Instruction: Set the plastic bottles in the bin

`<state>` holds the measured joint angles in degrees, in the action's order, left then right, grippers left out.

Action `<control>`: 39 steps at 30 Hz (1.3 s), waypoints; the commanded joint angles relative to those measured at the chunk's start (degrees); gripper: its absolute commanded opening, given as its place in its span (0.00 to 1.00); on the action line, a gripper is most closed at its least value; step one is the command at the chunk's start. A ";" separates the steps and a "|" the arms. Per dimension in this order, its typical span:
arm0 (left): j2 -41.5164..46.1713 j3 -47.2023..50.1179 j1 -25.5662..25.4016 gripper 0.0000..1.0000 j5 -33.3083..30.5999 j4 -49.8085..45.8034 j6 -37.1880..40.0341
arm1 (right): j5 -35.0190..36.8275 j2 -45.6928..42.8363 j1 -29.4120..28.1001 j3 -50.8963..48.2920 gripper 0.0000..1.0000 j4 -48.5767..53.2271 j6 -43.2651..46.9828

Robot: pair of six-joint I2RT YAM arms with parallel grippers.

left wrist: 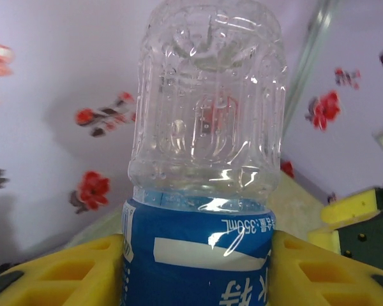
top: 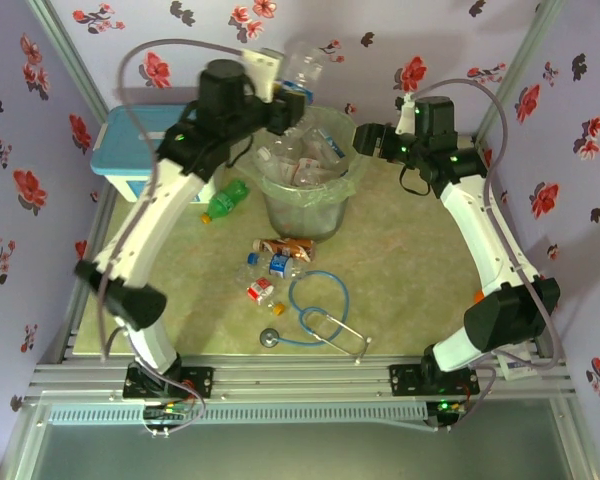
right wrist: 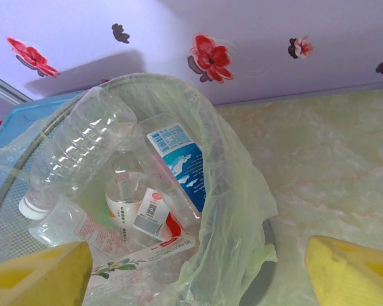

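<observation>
Left gripper (left wrist: pixel 195 271) grasps blue-label bottle (left wrist: pixel 207 127), held over far rim of bin (top: pixel 305 215). Right gripper (top: pixel 365 138) released, nothing in it, just right of bin. More bottles (top: pixel 275 262) on table (top: pixel 420 280) near bin.

— Entry: type of place?
— A robot test cell, lab-built. The bin (top: pixel 302 222) is enclosed behind and at both sides by flower-printed purple sheeting (top: pixel 380 30), carried on aluminium posts (top: pixel 68 52).
— Further evidence?
— A green marbled table (top: pixel 410 270) is recorded beneath the bin. In front of the bin, a slotted aluminium rail (top: pixel 300 375) is listed, with two arm bases (top: pixel 165 382) bolted to it.
</observation>
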<state>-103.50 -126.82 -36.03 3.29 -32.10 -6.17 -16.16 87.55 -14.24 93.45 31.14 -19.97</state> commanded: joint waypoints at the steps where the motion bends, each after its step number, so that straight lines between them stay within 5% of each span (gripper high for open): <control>1: -7.09 -10.14 -2.33 0.47 2.94 -6.97 3.91 | -0.08 -0.20 0.35 -0.63 0.87 -0.01 1.34; 7: -18.22 -21.22 -2.33 0.41 2.83 -10.95 -7.34 | 1.91 -2.21 0.85 -2.15 0.87 -1.42 1.34; 17: -12.97 -3.87 -1.68 0.49 2.73 1.65 -21.47 | 1.57 -2.82 1.63 -3.32 0.87 -2.60 1.03; 27: -10.30 -0.55 -1.76 0.83 3.21 6.26 -23.35 | 0.05 1.32 1.17 2.19 0.88 -4.50 -2.09; 33: -5.89 2.73 -1.41 0.86 3.32 7.67 -21.88 | 2.84 7.37 -2.87 10.21 0.85 -2.17 -0.56; 39: 3.92 13.52 3.33 0.81 -4.21 7.42 -17.61 | 6.91 14.13 -8.03 18.56 0.76 1.00 2.82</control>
<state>-104.92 -116.88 -35.62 4.14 -26.33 -26.98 -11.94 99.55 -20.60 108.97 30.30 -19.35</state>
